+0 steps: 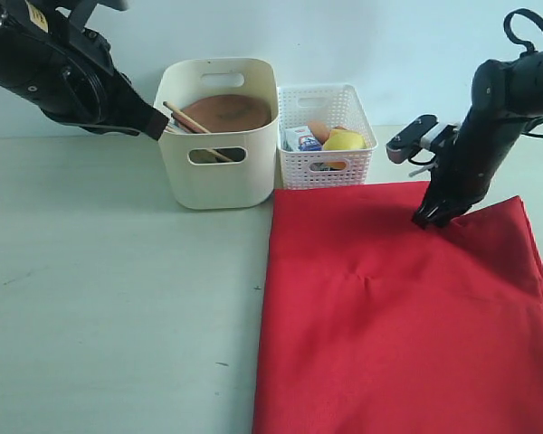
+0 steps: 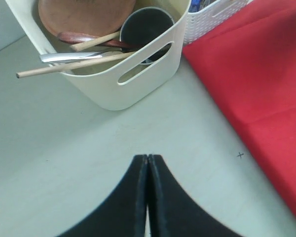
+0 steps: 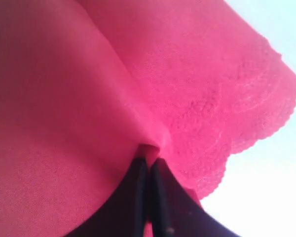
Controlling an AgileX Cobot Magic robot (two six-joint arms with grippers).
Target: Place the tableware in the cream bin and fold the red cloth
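black jaws of the left gripper are pressed together with nothing between them, held in the air just left of the cream bin, near its rim. inside the bin lie the round brown plate, the steel cup, the wooden spoon, the metal knife and the chopsticks. just beside the bin to the right stands a white lattice basket with a lemon in it. the red cloth lies spread on the pale table in front of the basket. near its far edge the right gripper is closed on a pinch of the fabric, which puckers around the tips close to the scalloped border.
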